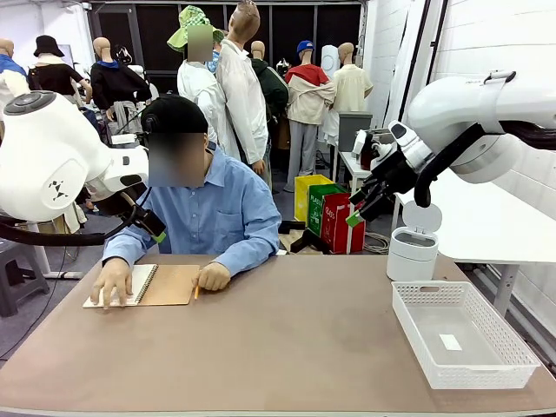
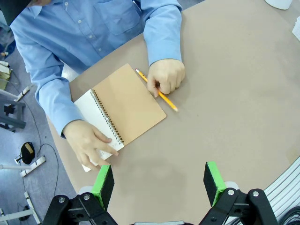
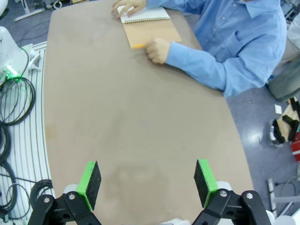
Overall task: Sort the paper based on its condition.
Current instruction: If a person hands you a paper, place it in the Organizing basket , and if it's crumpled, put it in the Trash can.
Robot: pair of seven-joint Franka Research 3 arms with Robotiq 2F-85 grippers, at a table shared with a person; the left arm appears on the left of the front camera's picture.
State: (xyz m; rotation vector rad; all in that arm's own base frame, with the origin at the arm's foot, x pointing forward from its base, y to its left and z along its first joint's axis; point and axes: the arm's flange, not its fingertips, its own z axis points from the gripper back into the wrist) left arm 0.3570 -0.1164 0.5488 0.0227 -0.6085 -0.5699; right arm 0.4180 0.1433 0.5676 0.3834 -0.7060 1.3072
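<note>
Front view: the paper [image 1: 139,278] is the white page on the notebook [image 1: 174,285] at the table's [image 1: 287,356] far left corner, under the person's hand [image 1: 111,282]. It is bound, not loose.
Left wrist view: left gripper [image 2: 159,182] hovers nearby, jaws wide apart, empty.
Right wrist view: right gripper [image 3: 147,180] is well apart from the notebook, jaws spread, nothing between.
Handling: likely thin, light, floppy and easily creased, so pinch a free edge gently.

A robotics lab: two white robot arms [image 1: 469,122] at a worktable [image 1: 287,347], loose cables [image 3: 14,103] beside it.

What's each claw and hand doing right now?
Left claw: open, empty.
Right claw: open, empty.
One hand: resting on the notebook.
Other hand: holding a pencil.
</note>
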